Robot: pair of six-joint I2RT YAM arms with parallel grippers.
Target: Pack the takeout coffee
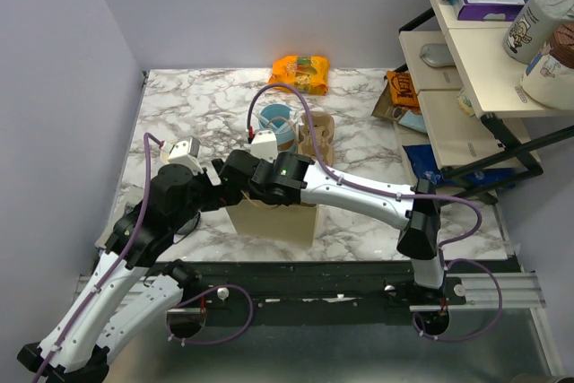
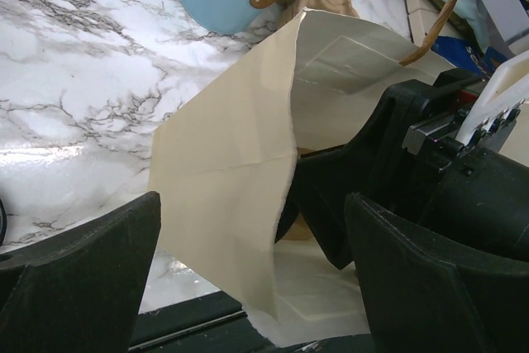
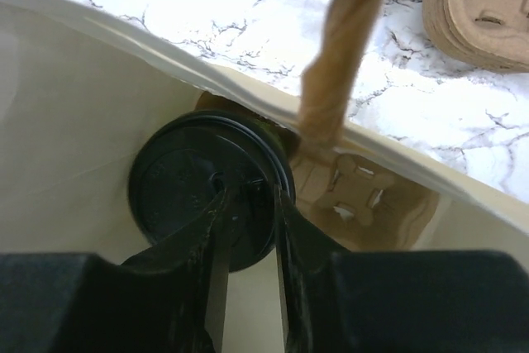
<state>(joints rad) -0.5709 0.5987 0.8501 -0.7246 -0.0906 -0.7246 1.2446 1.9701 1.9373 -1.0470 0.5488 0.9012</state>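
My right pincer [image 3: 248,200] sits inside the bag [image 3: 66,121], narrow. Its tips are on the lidded coffee [image 3: 178,175], but they do not grip it. The coffee stands upright at 8 o'clock, with a carrier [image 3: 364,196] at 4. My left pincer [image 2: 252,204], wide, straddles the bag wall.

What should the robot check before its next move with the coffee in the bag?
1. The coffee cup is inside the bag: ok. Its black lid shows between the bag's walls.
2. The cup sits flat on the bottom: cannot tell. Only the lid shows.
3. The right gripper grips the cup: not ok.
4. The left gripper is open, with the bag's wall between its fingers: ok.
5. The way out is free: not ok. The bag handle hangs right beside the right gripper and might snag it.
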